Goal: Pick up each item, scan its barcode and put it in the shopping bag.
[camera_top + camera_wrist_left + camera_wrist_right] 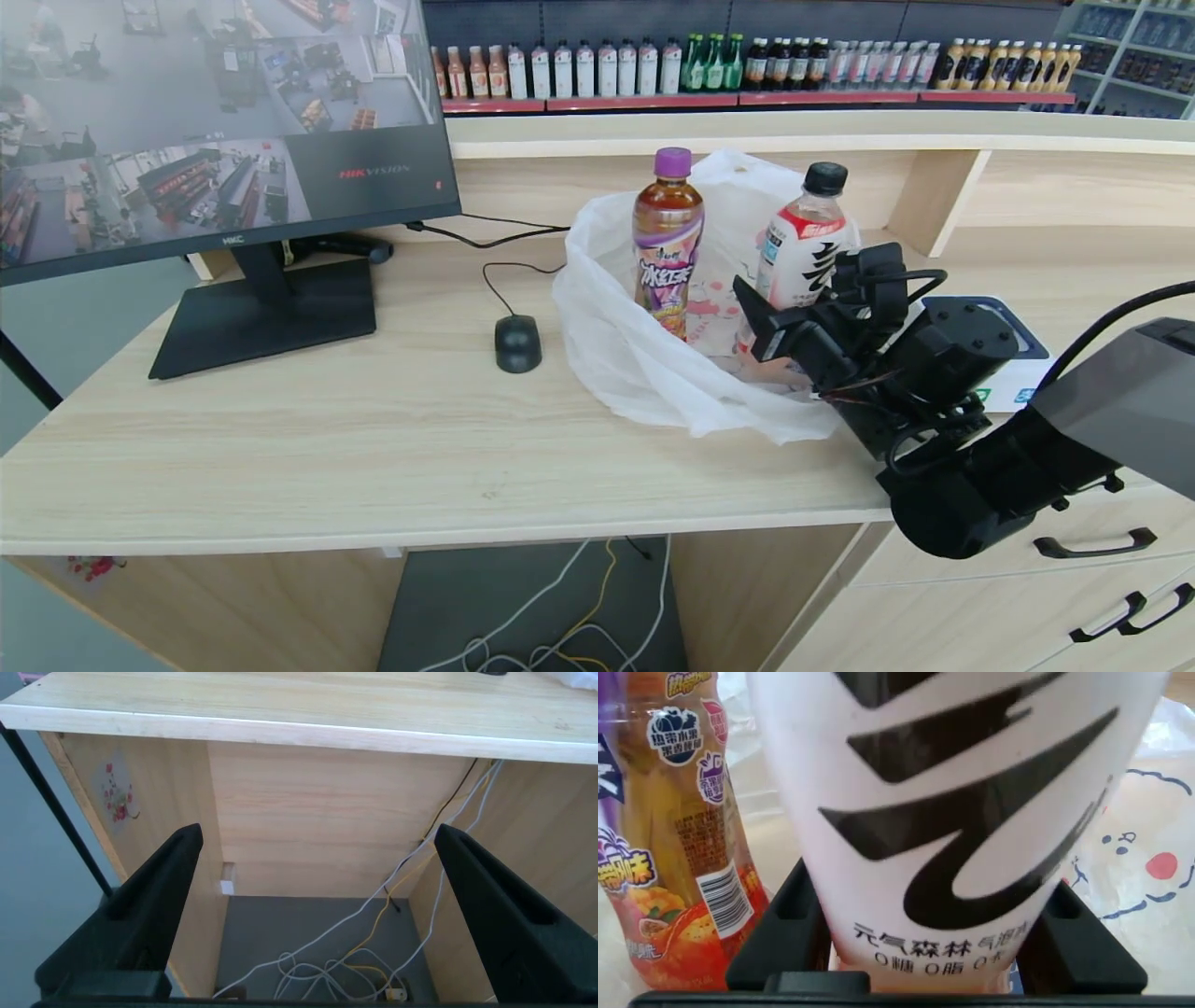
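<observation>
The right end effector (789,327) is clamped on the lower part of the white bottle (801,247) with the black cap. In the right wrist view its black fingers (780,919) press on both sides of this bottle. The bottle is inside the mouth of the shopping bag (635,359) and leans a little, with its cap toward 1 o'clock. We cannot tell if it touches the bottom of the bag.

At 9 o'clock of it, also in the bag, the tea bottle (667,243) with the purple cap stands upright, near but apart. The bag rests on the worktop (373,439). A mouse (517,343) lies just beside the bag at 9 o'clock, and a monitor (205,121) stands at 10 o'clock of the mouse.

The left end effector (322,915) has its fingers wide apart with nothing between them. It faces the open space under the worktop, where cables (322,973) lie.
</observation>
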